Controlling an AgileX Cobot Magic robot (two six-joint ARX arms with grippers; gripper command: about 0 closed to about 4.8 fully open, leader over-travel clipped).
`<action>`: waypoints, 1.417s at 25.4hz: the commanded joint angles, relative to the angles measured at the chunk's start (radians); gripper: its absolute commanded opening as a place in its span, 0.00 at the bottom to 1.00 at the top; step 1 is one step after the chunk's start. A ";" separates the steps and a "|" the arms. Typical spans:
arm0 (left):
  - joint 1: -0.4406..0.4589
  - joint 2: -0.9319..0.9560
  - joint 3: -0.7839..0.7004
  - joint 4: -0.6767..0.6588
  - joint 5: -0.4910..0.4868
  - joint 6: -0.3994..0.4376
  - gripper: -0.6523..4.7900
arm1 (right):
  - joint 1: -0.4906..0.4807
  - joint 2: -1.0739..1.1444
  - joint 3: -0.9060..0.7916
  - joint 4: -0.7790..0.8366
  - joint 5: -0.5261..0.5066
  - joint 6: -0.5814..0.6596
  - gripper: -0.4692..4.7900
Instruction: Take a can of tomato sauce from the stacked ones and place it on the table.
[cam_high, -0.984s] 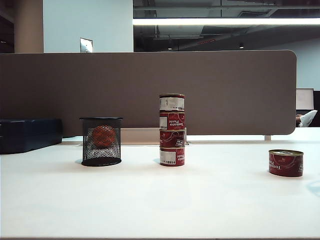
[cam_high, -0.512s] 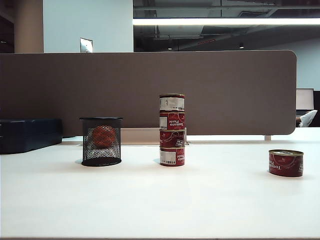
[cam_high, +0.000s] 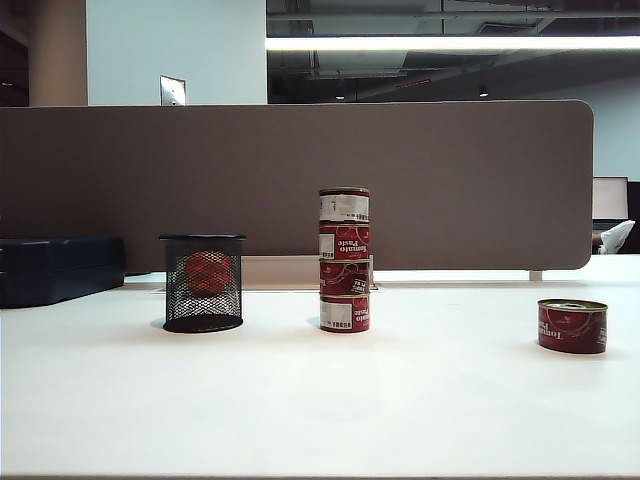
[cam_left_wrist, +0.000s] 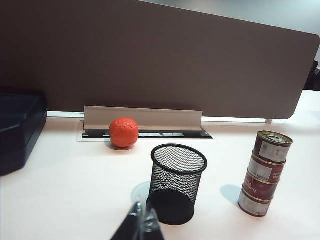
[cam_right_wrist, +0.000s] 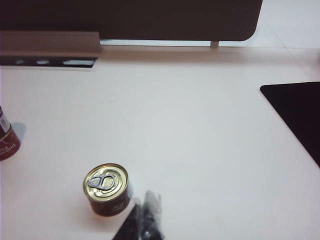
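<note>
One can of tomato sauce (cam_high: 572, 326) now sits alone on the table (cam_high: 300, 400) right of the four-high stack (cam_high: 344, 260), unmoved over the last second; right gripper (cam_right_wrist: 145, 225) shut, empty; left gripper (cam_left_wrist: 142, 227) closed, empty – task looks done

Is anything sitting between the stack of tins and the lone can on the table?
Nothing: in the exterior view only bare table separates the stacked ones from the can of tomato sauce.

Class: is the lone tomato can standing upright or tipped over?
Upright: the can of tomato sauce sits flat on the table, gold lid facing up.
</note>
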 joint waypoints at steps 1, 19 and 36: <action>0.001 0.001 0.003 0.006 -0.003 0.007 0.11 | 0.002 -0.083 -0.041 0.074 -0.005 0.015 0.09; 0.001 0.001 0.001 0.005 -0.003 0.105 0.11 | 0.002 -0.230 -0.217 0.165 -0.009 0.011 0.09; 0.001 0.001 0.001 0.006 -0.051 0.127 0.11 | 0.002 -0.230 -0.298 0.224 -0.012 -0.019 0.09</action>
